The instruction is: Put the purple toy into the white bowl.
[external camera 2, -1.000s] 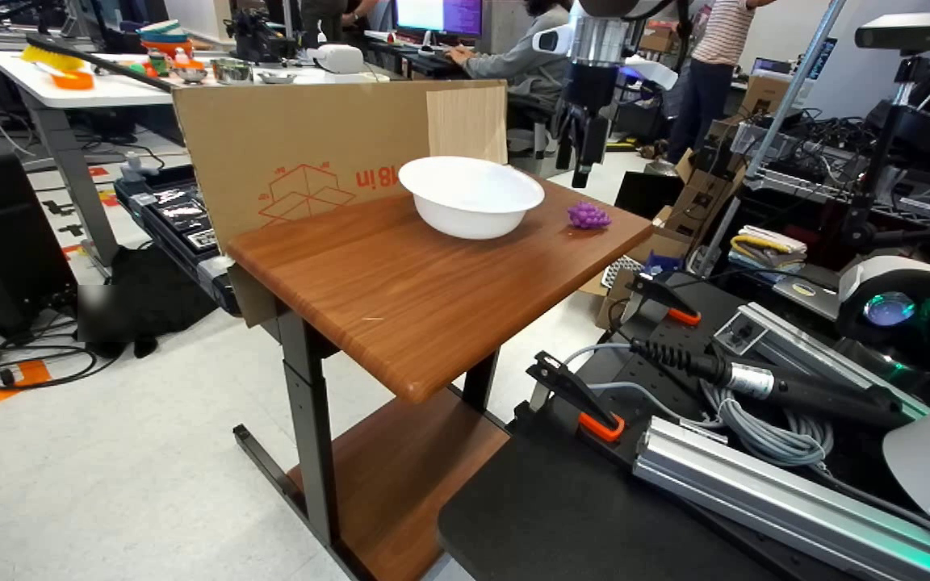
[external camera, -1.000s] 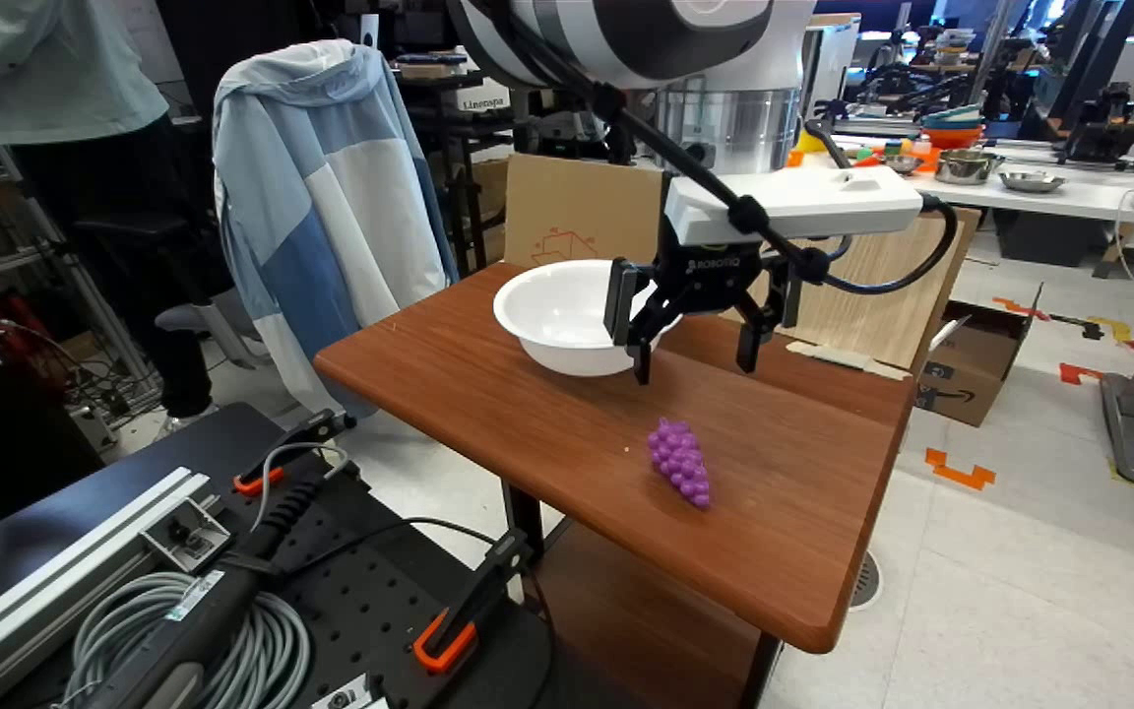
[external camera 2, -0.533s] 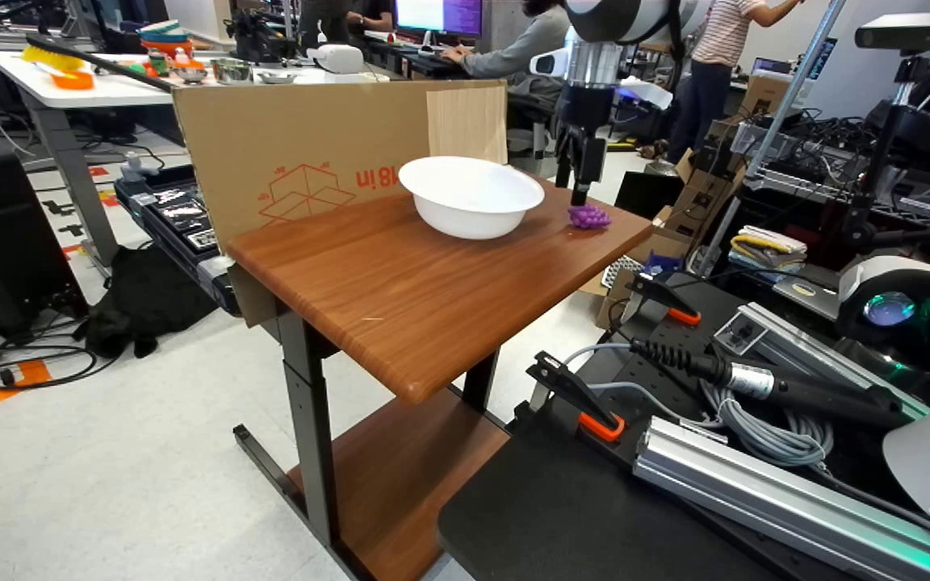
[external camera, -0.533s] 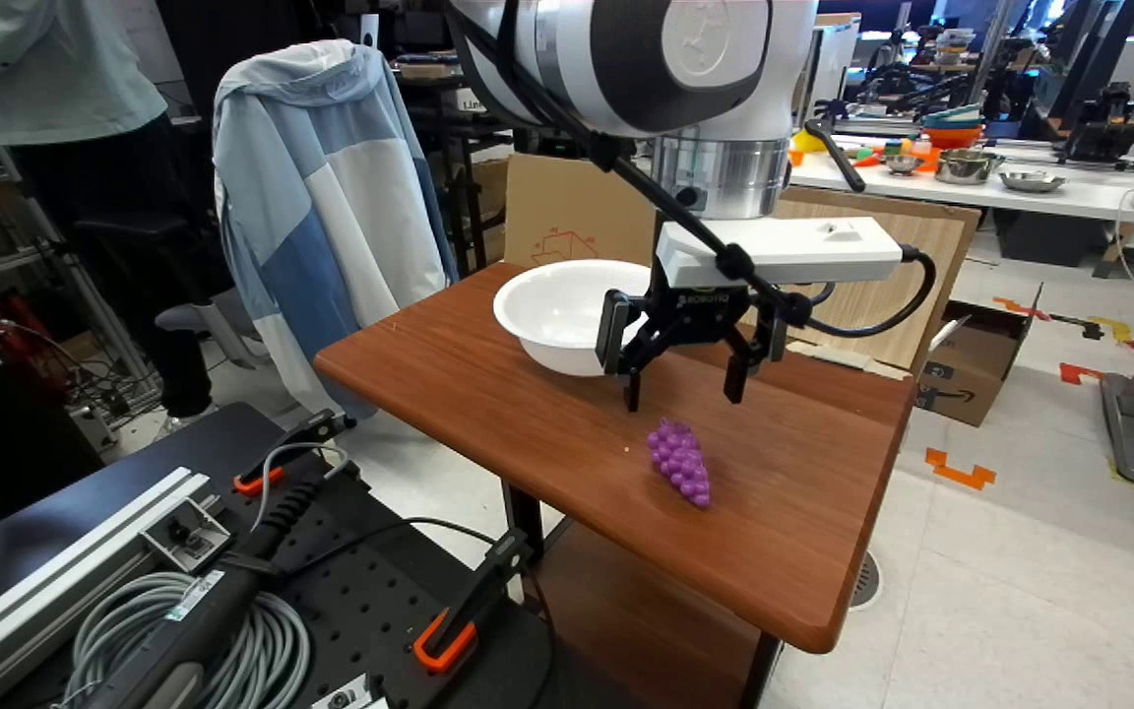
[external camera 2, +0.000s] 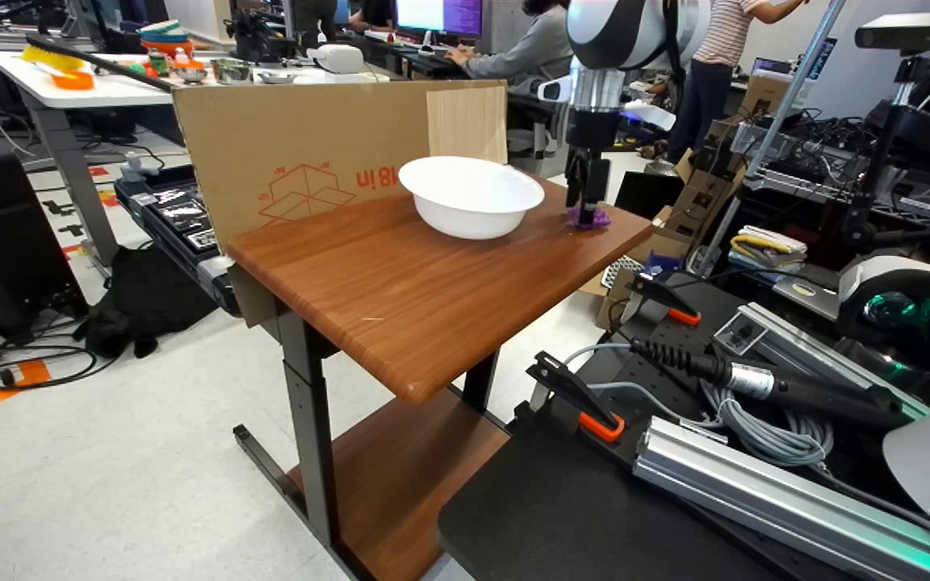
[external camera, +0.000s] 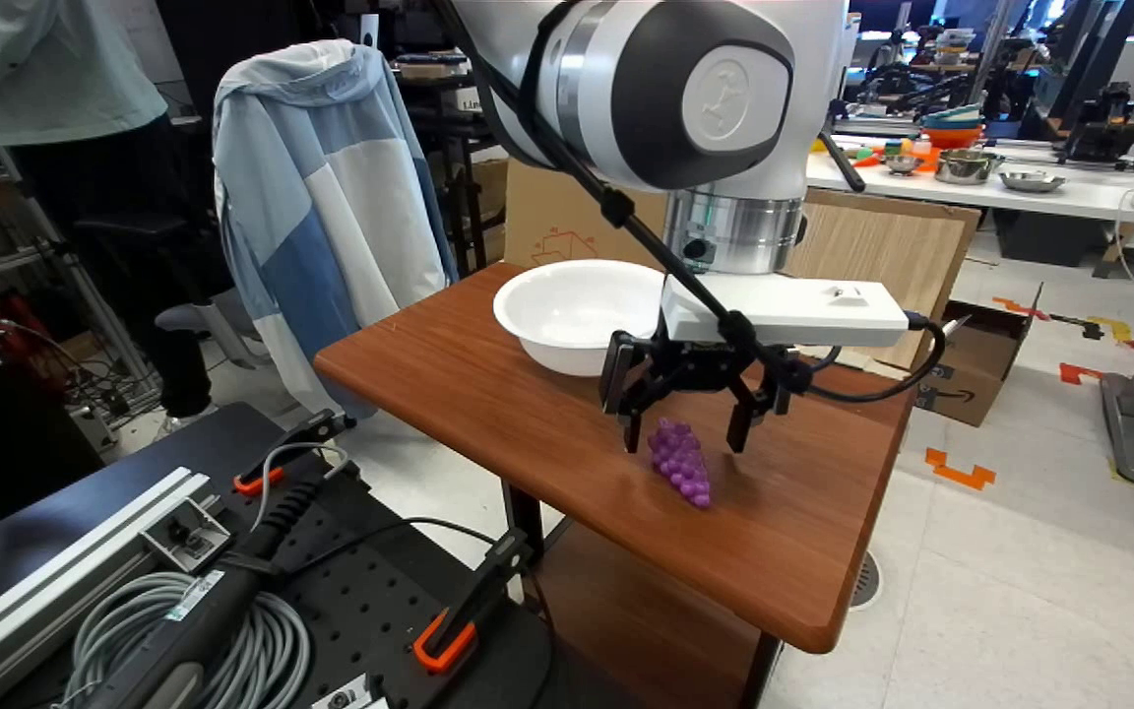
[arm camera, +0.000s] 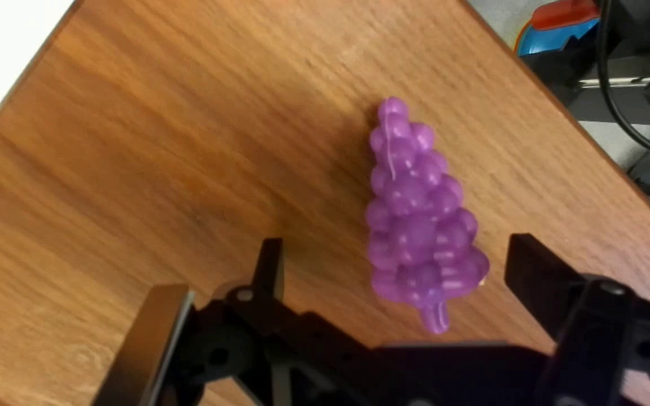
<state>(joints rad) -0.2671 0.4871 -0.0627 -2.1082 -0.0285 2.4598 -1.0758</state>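
The purple toy (external camera: 682,467), a bumpy grape-like cluster, lies on the wooden table; it also shows in the wrist view (arm camera: 415,220). My gripper (external camera: 684,449) is open, low over the toy's thick stem end. In the wrist view the gripper (arm camera: 396,242) has one finger on each side of the toy, with gaps on both sides, wider at left. In an exterior view a finger partly hides the toy (external camera 2: 601,218). The wide white bowl (external camera: 567,359) stands on the table behind and left of the gripper; it also shows here (external camera 2: 469,224). The wrist view does not show the bowl.
The wooden table (external camera: 449,379) has a cardboard panel (external camera 2: 303,137) along one side. A black board (external camera 2: 529,500) with clamps and coiled cable stands beside the table. Table edges (arm camera: 573,115) lie near the toy in the wrist view.
My gripper has come down over the last second, from above and behind the toy to around its stem end. It has stayed open. The toy and bowl have not moved.
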